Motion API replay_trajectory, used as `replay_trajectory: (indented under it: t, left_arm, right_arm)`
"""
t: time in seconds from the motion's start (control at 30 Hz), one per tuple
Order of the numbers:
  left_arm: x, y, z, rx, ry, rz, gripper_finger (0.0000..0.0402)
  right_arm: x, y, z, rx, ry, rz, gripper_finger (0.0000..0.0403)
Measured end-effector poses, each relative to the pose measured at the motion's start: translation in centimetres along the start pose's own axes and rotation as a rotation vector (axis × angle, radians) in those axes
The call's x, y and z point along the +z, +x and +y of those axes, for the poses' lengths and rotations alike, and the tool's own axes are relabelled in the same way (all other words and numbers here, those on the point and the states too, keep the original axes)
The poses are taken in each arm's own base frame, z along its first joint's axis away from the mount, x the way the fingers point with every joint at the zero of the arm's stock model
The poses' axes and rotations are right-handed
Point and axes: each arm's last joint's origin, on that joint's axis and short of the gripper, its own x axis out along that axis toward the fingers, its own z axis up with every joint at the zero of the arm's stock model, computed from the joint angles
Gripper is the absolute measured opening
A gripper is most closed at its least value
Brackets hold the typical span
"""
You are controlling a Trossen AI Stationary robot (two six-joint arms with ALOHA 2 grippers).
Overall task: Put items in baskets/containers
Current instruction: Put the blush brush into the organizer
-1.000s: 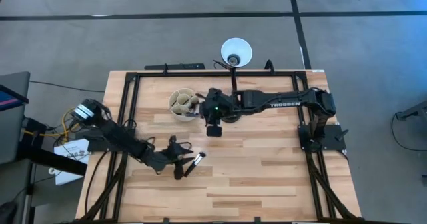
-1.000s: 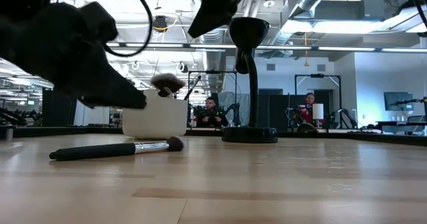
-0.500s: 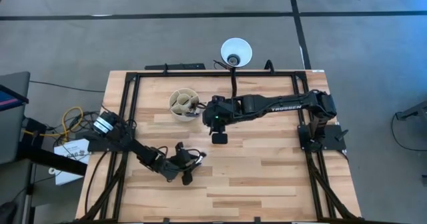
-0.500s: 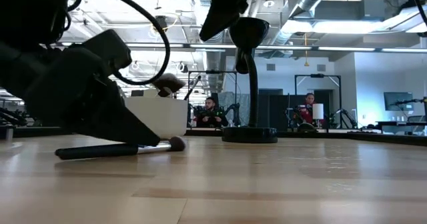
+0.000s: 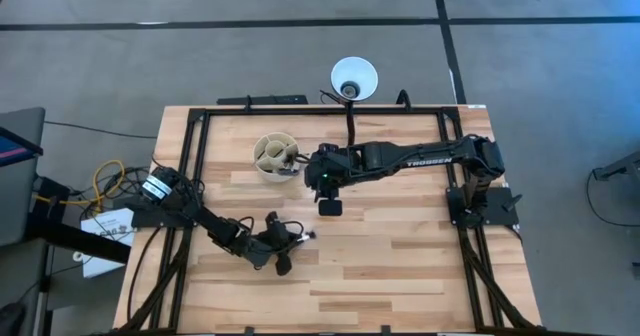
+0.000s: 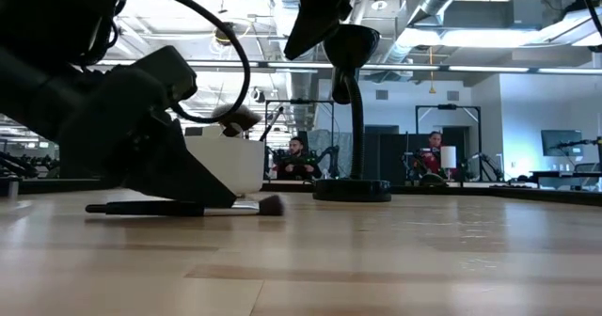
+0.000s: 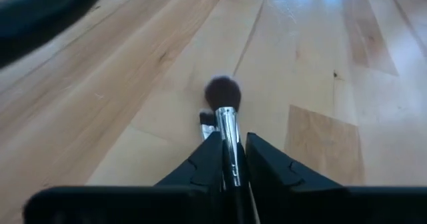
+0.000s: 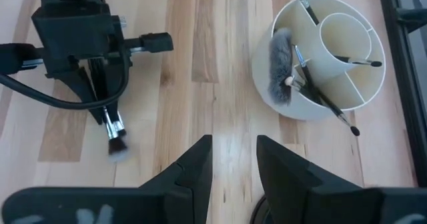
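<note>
Brush [image 7: 227, 127] on the tabletop [image 5: 400, 266] is now being pinched between the left gripper [image 7: 227, 159] fingers, ready for lifting toward the cup [image 5: 272, 156]; right gripper [image 8: 230, 159] is hovering half-open, empty.

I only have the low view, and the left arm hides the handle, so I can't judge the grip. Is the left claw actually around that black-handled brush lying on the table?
Observer: Yes. The left wrist view shows the left claw with one finger pressed against each side of the thin black-handled, silver-ferruled makeup brush, just behind its dark bristles.
Operator: And where is the right claw? I only see an arm overhead.
Observer: The right claw hangs open and empty above the wood, beside the small round cream divided cup.
</note>
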Motion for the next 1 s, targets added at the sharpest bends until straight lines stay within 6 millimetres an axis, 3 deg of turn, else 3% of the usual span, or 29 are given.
replay_trajectory:
  t: [0.13,0.4,0.57,0.73,1.0]
  left_arm:
    - [-0.1,-0.1,-0.1,-0.021,-0.003,0.011,0.0061]
    - [-0.3,-0.4,-0.5,-0.042,0.015,0.017,0.0125]
    - [-0.5,-0.6,-0.7,-0.037,0.043,0.01,0.014]
    - [-0.5,-0.6,-0.6,-0.022,0.061,0.004,0.0113]
    - [0.0,0.2,0.3,0.013,0.05,0.003,0.0026]
  right_arm:
    - [0.0,0.0,0.0,0.0,0.0,0.0,0.0109]
    - [0.0,0.0,0.0,0.0,0.0,0.0,0.0109]
    - [0.0,0.0,0.0,0.0,0.0,0.001,0.0109]
    - [0.0,0.1,0.0,0.001,-0.001,0.002,0.0109]
    - [0.0,0.1,0.0,0.003,0.0,-0.001,0.0109]
